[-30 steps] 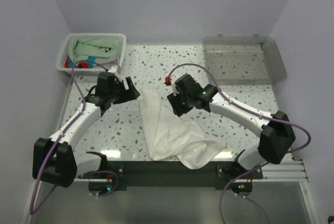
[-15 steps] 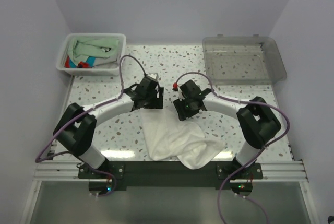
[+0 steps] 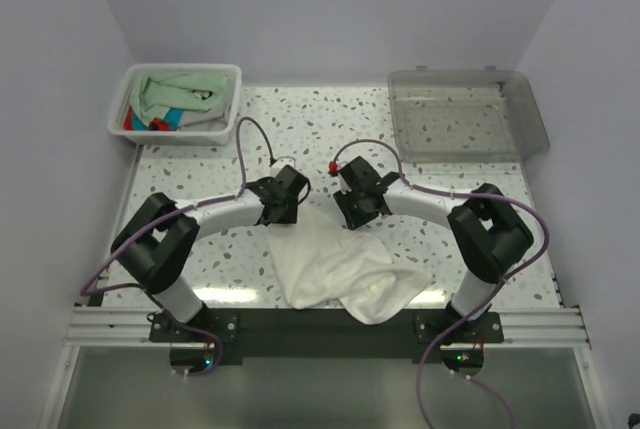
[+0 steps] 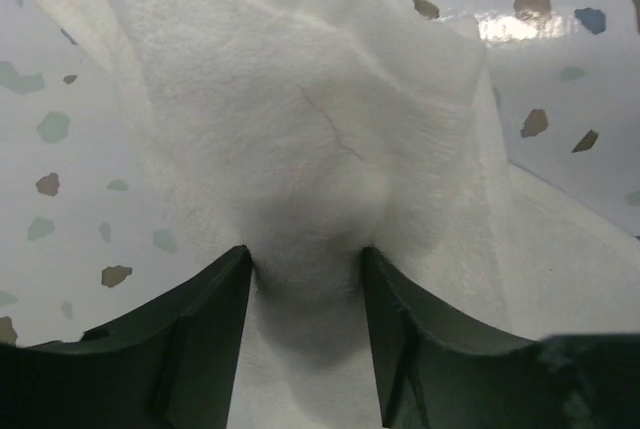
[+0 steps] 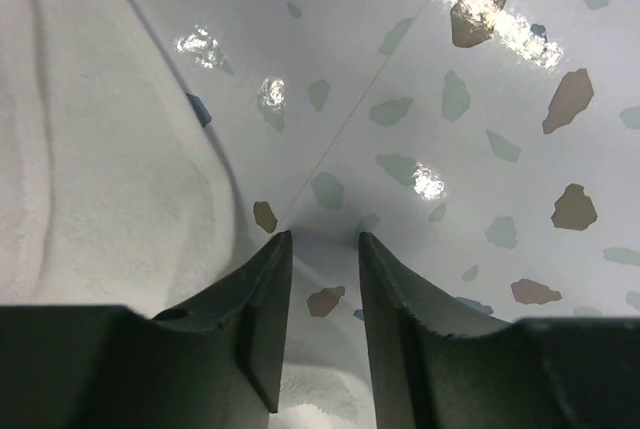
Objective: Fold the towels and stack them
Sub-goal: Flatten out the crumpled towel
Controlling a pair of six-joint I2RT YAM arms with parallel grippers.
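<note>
Entry, overhead and wrist views. The white towel (image 3: 335,269) lies crumpled at the middle of the tabletop (image 3: 330,119), and its bulk reaches the near edge between the arm bases.

The left gripper (image 3: 283,215) is down on the towel's far-left part. In the wrist view a raised bunch of white cloth fills the gap between its fingers (image 4: 215,324) and touches both. I read that as not yet pinched.

The right gripper (image 3: 352,221) is at the towel's far-right edge. Its fingers (image 5: 255,319) stand a narrow gap apart with speckled tabletop showing between the tips, and the cloth lies alongside the left one. I see nothing clamped.

The white basket (image 3: 225,74) in the far-left corner holds the mint green towel (image 3: 175,89) and the turquoise-and-red towel (image 3: 165,121). The clear tray (image 3: 530,109) is in the far-right corner.
</note>
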